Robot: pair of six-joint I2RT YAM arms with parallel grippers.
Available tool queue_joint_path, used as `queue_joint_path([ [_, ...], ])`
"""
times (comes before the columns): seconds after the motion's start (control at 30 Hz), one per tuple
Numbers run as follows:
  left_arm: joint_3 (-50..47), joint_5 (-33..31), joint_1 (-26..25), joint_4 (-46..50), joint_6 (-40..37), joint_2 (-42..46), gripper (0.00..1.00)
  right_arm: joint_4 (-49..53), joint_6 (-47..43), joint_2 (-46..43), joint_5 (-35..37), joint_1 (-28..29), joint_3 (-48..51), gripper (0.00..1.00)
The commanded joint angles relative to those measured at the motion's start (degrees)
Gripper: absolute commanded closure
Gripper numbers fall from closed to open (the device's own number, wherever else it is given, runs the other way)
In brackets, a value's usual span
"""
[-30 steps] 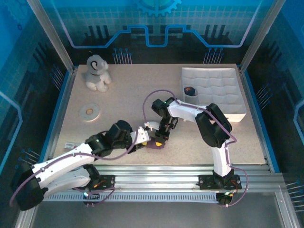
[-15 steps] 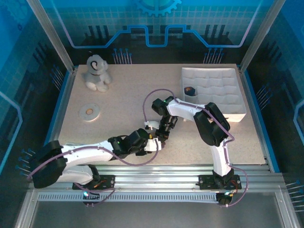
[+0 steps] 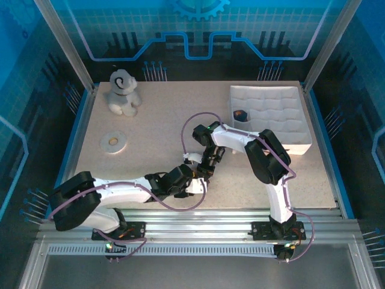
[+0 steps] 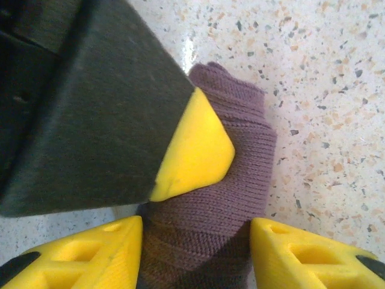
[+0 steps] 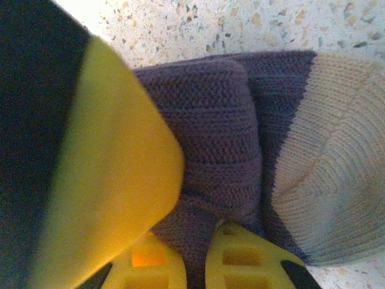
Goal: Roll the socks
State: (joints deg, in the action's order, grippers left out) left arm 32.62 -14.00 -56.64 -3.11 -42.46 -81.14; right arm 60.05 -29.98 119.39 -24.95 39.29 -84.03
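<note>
socks (image 4: 207,205): dark purple ribbed knit, folded into a thick wad, lying flat, centre to bottom of frame. Right wrist view: one part pale grey-tan, right side.

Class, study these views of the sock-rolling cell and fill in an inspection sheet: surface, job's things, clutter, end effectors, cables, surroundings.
Surface: speckled tabletop, no spills seen.
Job's things: purple socks bunched at near centre, between both end effectors.
Clutter: plush dog and white ring at left; white tray at far right, holding a small dark-and-orange item.
End effectors: left end effector open astride the socks; right end effector shut, pinching sock fabric.
Cables: purple cable loops over mid-table.
Surroundings: metal frame, blue panels.
</note>
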Motion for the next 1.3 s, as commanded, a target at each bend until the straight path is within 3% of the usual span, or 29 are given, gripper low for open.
queue_joint_path([
  [0.0, -0.8, -1.4, -0.3, -1.3, -1.5, -3.5, 0.50, -2.2, -0.1, 5.8, 13.3, -1.7, 2.8, 0.93],
  [0.17, 0.1, -2.1, -0.3, -0.8, -0.9, -7.5, 0.54, -2.1, -0.3, 5.2, 12.6, -1.9, 2.8, 0.90],
  [0.23, 0.8, -2.0, -0.3, 0.4, -0.5, -8.7, 0.63, -2.3, -0.2, 4.8, 12.2, -2.1, 2.8, 0.88],
  [0.37, 2.9, -1.6, -0.3, 4.9, 1.2, -10.6, 0.98, -3.4, 0.5, 2.4, 11.1, -3.2, 3.3, 0.79],
  [0.4, 3.3, -1.2, -0.3, 5.7, 2.1, -10.8, 1.00, -4.0, 1.1, 1.2, 10.5, -3.7, 3.6, 0.76],
  [0.73, 8.4, 1.0, -0.1, 15.8, 10.9, -12.1, 1.00, -13.0, 5.3, -14.0, 0.9, -10.3, 10.9, 0.62],
  [1.03, 16.6, 10.4, 5.6, 27.5, 19.1, -13.0, 1.00, -25.0, 15.1, -27.5, 10.3, -12.0, 22.1, 0.62],
  [1.27, 23.5, 18.1, 8.9, 33.0, 27.1, -16.8, 1.00, -42.0, 17.9, -45.0, 15.3, -12.5, 37.5, 0.58],
])
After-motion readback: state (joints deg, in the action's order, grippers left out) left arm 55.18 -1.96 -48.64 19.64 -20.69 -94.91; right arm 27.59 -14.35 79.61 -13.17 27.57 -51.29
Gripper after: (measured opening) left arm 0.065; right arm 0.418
